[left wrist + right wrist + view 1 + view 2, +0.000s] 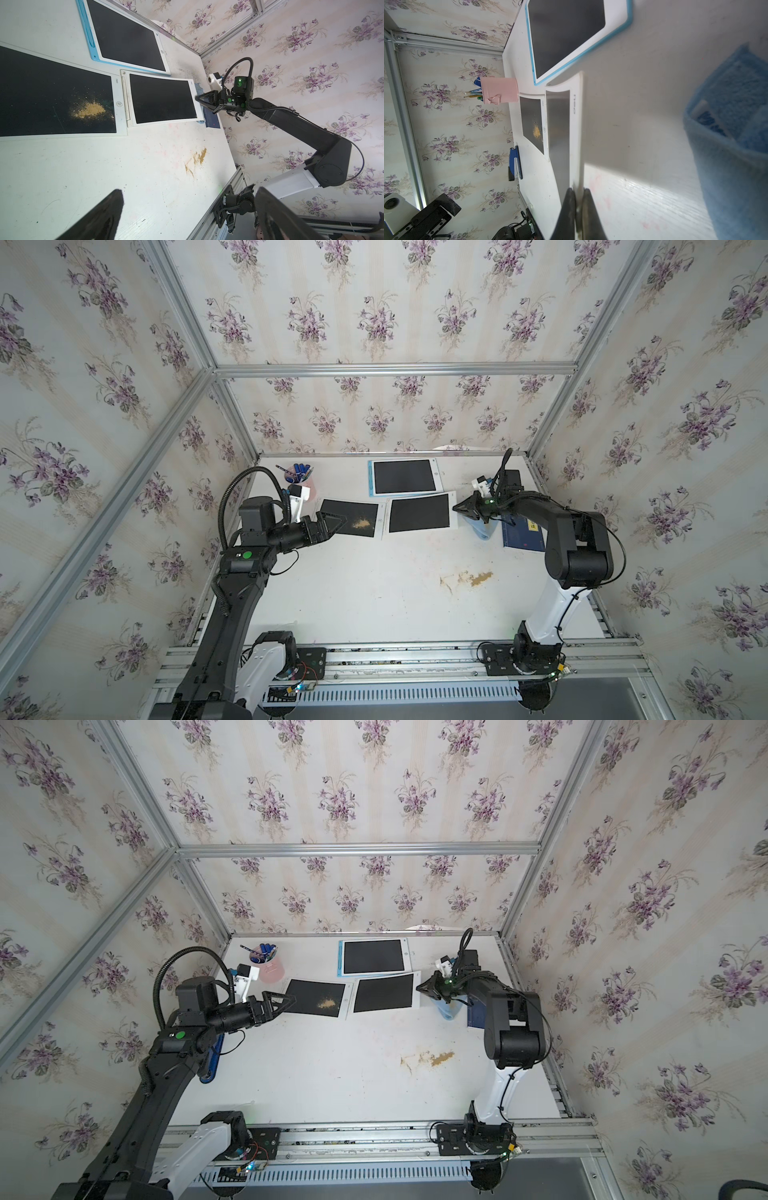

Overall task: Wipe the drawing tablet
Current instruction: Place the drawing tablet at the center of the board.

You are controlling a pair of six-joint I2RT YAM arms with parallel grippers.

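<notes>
The right gripper point(455, 508) is pressed together. It pinches the white edge of the held tablet point(419, 513). In the right wrist view, its two black fingers point(568, 207) squeeze the thin white rim low in the middle of the frame. The pinched side looks lifted a little off the table point(374, 605).

Just below that gripper in both top views lies a blue cloth point(482, 530). It is bunched up on the table and nothing holds it. Right of the cloth is a dark blue book point(523, 536).

The left gripper point(338, 526) is spread wide and holds nothing. It hangs over the left end of the dirty tablet point(353, 512), a little left of the middle of the frame.

The dirty tablet lies flat, just beside the held tablet on its left. A small pile of yellow-brown powder point(362, 523) sits on its dark screen, near its right end.

Above these two in the frame, near the back wall, lies a blue-edged tablet point(402, 477). Its screen looks clean.

More powder is spilled on the table point(480, 578), lower right of the middle.

A pink cup point(272, 969) with pens stands at the upper left of the table. A blue stapler point(212, 1054) lies by the table's left edge, partly under the left arm.
</notes>
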